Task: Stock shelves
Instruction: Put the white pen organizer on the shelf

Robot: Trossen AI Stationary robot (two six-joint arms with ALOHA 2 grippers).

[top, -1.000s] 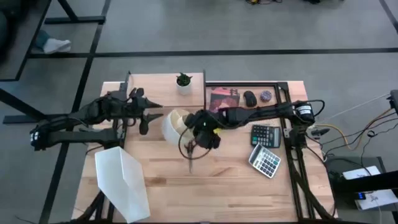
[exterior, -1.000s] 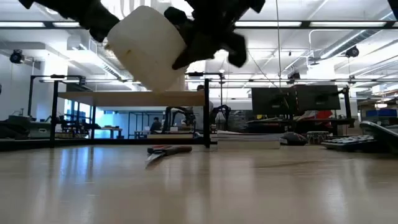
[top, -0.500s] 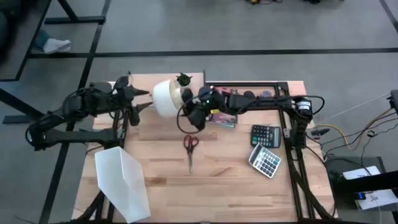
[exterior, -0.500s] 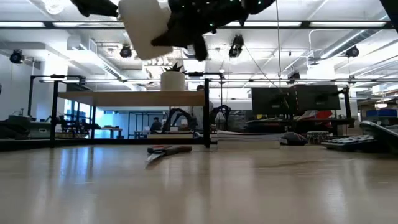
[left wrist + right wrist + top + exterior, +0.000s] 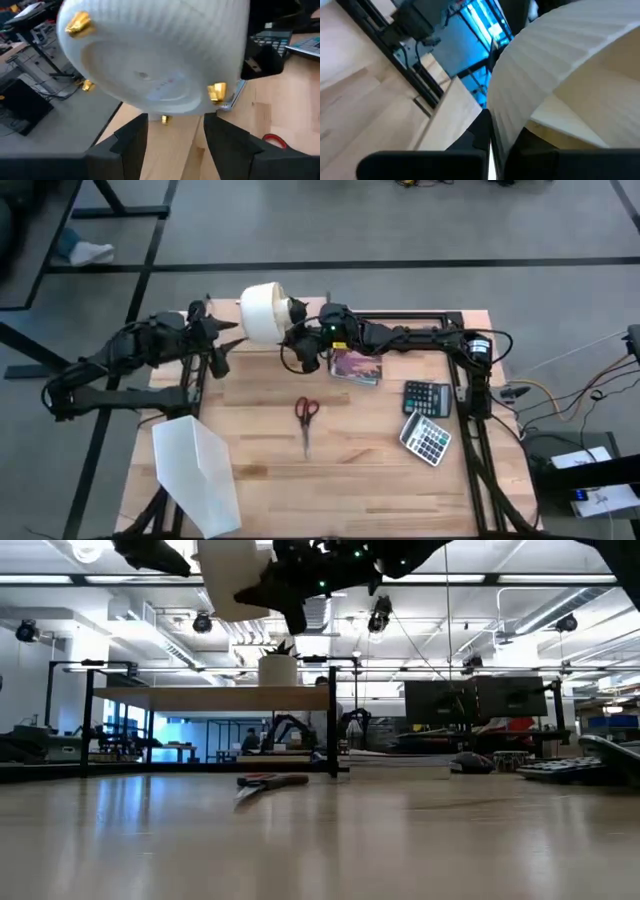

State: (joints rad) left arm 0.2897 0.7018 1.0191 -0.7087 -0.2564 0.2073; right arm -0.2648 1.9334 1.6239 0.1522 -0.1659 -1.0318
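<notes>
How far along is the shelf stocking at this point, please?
Done: a small potted plant stands on the shelf. In hand: the right pincer holds a white ribbed pot in the air above the shelf; the left pincer waits open near it. Left: the scissors, book and calculators lie on the table.

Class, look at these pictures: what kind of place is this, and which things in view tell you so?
Probably a robotics lab or open workshop: two arms mounted at a wooden table, ceiling strip lights over a big open hall, and desks with monitors behind.
</notes>
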